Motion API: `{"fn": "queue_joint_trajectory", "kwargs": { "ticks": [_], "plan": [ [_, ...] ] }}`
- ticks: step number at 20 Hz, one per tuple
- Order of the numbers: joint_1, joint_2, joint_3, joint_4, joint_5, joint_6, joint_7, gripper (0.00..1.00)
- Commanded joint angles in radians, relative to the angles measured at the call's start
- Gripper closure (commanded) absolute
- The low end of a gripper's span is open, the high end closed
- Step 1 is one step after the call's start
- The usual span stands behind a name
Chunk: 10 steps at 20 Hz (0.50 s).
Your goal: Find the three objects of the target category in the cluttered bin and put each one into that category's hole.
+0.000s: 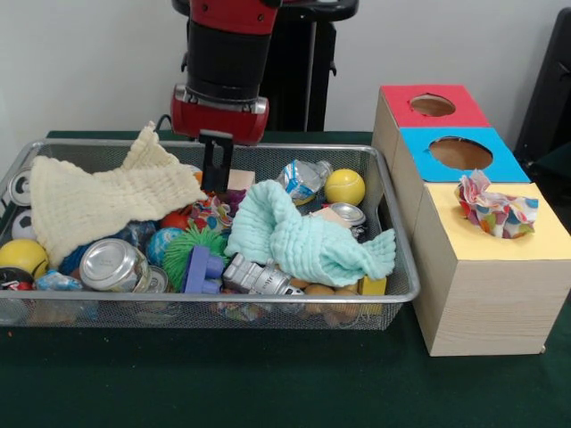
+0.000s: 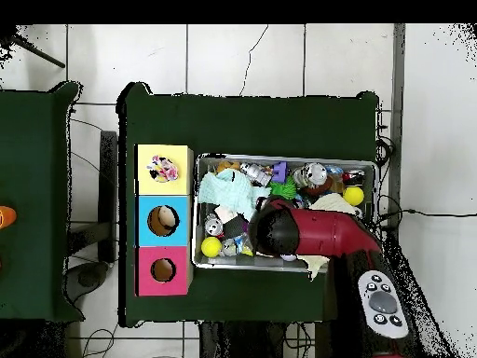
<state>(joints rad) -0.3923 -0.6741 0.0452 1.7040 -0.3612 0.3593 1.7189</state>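
- The black hand (image 1: 216,165) hangs low in the silver wire-mesh bin (image 1: 393,294); whether it is released or clenched, I cannot tell.
- Just below it, a polka-dot cloth piece (image 1: 210,214) peeks from the clutter: light, limp; best pinched at a raised fold.
- Well to its side, another polka-dot cloth piece (image 1: 496,208) sits bunched over the yellow-faced wooden cube's hole (image 2: 163,169).

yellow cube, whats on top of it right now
A crumpled polka-dot cloth sits on the yellow cube's top face, right where its hole should be. The cloth covers the hole, so the hole itself and anything already dropped inside can't be seen.
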Motion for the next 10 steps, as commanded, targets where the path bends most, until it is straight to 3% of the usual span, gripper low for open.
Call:
{"fn": "queue_joint_trajectory", "kwargs": {
  "ticks": [1, 6, 10],
  "plan": [
    [-0.004, -0.053, 0.029, 0.078, -0.001, 0.131, 0.017, 1.0],
    [-0.007, -0.041, 0.035, 0.077, -0.003, 0.12, 0.027, 1.0],
    [-0.002, 0.013, 0.029, 0.061, -0.023, 0.048, 0.054, 1.0]
  ]
}}
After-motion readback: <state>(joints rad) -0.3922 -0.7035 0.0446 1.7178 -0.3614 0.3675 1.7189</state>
